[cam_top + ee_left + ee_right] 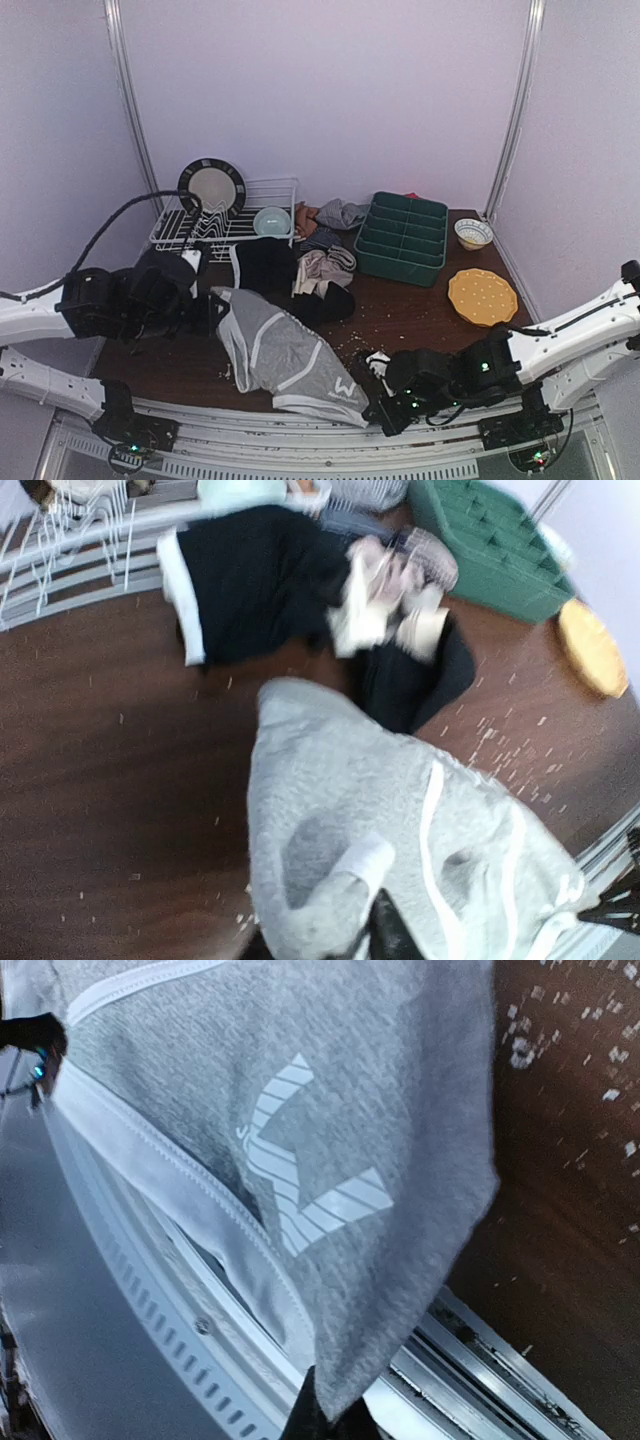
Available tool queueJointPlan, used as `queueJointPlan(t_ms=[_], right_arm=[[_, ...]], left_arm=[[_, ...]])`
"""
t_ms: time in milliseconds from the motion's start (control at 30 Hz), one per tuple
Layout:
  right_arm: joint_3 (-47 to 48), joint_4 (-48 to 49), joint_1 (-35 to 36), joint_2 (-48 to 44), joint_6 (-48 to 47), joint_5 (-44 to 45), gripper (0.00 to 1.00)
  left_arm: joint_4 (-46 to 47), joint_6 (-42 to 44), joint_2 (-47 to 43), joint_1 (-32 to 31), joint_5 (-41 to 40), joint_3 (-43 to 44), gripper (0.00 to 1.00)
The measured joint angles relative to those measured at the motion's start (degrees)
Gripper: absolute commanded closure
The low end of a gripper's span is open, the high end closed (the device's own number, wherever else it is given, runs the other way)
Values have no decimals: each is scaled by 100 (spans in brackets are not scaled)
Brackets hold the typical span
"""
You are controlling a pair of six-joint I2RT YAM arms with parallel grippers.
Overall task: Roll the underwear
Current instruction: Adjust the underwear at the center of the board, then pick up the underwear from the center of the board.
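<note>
Both jaws clench the grey underwear; black underwear lies alongside, crumbs around.

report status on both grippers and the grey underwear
left gripper shut on grey underwear, left edge. right gripper shut on its near corner. other garments piled just behind.

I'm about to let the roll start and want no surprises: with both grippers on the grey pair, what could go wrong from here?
The right gripper pinches only a corner tip of the grey underwear, which overhangs the table at its front edge; it could slip free and drop off. The black underwear lies right against its far side and might get dragged into the roll. Crumbs scattered beside it could be rolled in.
</note>
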Motion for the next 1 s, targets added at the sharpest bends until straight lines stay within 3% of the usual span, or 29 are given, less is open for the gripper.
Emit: queueJointPlan(t_ms=[33,67,133,233,367,467,667,833,1000], right_arm=[[-57,85,11,271,4,-151,55],[-109,125,37,533,39,-304,42],[-160,92,138,951,20,-511,30],[52,153,315,793,-61,-675,23],[205,-260,144,433,-286,-542,23],[269,-332,-404,229,-402,-299,26],[332,-68,-1821,549,-476,-42,27],[581,9,-1950,1029,-581,-83,30],[581,140,-1952,1021,-621,-223,31]], left_arm=[[-98,-133,-160,0,87,-280,13],[-197,-313,-278,0,192,-608,4],[-535,-693,-413,-22,420,-1285,2],[-1224,-1113,-793,-127,566,-1657,2],[-1659,-1196,-1397,-184,476,-1165,3],[-1563,-949,-1158,-125,372,-640,5],[-616,-179,1163,595,586,-68,6],[238,450,2444,1644,1268,-138,10],[850,859,3254,2105,1906,-26,17]])
